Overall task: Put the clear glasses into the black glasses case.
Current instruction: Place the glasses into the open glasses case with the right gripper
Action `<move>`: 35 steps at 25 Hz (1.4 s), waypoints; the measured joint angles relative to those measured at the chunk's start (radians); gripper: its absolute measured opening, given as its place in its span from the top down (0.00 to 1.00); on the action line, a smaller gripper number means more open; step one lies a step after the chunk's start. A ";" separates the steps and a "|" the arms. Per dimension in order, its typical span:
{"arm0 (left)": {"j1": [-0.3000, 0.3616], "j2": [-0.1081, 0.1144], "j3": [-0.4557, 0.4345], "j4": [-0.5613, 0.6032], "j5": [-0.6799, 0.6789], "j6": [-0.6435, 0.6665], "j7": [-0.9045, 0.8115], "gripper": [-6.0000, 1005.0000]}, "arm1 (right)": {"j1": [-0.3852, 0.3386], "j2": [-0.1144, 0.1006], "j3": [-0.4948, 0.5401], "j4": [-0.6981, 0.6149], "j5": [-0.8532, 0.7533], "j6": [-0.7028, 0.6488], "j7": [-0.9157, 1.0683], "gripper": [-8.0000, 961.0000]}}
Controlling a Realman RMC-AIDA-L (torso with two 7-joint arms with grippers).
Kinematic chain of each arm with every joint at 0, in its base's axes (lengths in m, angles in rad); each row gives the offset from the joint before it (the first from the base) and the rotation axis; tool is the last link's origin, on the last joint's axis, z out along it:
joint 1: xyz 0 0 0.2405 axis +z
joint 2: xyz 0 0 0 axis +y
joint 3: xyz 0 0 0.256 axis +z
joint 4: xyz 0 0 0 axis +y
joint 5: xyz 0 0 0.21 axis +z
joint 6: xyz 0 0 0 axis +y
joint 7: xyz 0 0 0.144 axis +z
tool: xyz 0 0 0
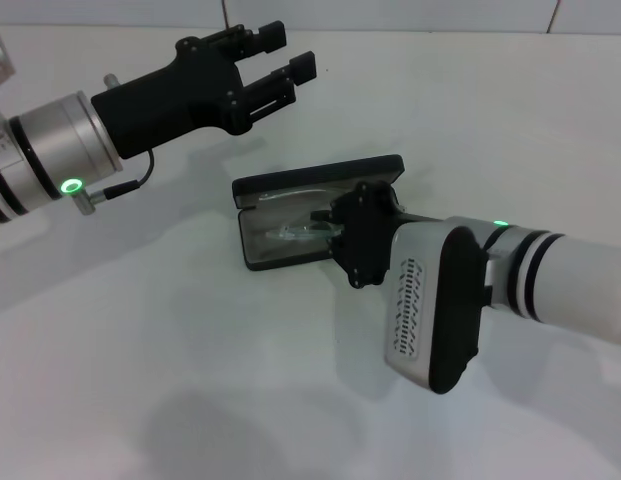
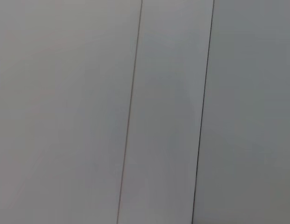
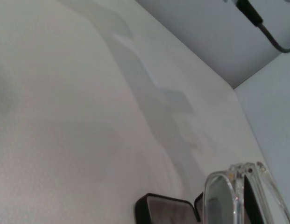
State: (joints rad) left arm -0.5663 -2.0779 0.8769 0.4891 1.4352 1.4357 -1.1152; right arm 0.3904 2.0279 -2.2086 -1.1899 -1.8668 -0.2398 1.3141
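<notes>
The black glasses case [image 1: 290, 215] lies open on the white counter [image 1: 190, 400], lid tipped back toward the far side and grey-lined tray facing up — an orientation that leaves the tray accessible from above and from the robot's right. The right gripper [image 1: 325, 228] reaches in from that side and sits low over the tray, with the clear glasses [image 1: 295, 232] at its tip, inside the outline of the tray. Whether the frame already rests on the lining or hangs just above it cannot be determined from the head view. The right jaws are nearly shut; the glasses appear close against the right wrist camera, which suggests they are carried at the tip, but this is a judgement only. The left gripper [image 1: 265, 62] is held high and well apart from the case, toward the far left of the counter, jaws apart and holding nothing; this keeps it out of the working arm's path. The left wrist view shows only pale wall panels with dark seams. The glasses are fully transparent: in the right wrist view a clear lens edge and frame [image 3: 233, 191] stand upright just beside the dark rim of the case [image 3: 166, 210]. In the head view they read only as faint glints against the grey lining.
</notes>
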 joint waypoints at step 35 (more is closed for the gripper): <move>-0.012 -0.010 0.040 -0.003 0.003 0.002 -0.013 0.44 | 0.038 0.000 -0.063 0.089 0.000 0.147 0.000 0.87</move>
State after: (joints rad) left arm -0.5784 -2.0878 0.9168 0.4863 1.4377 1.4378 -1.1278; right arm 0.4283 2.0278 -2.2718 -1.1013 -1.8665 -0.0926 1.3145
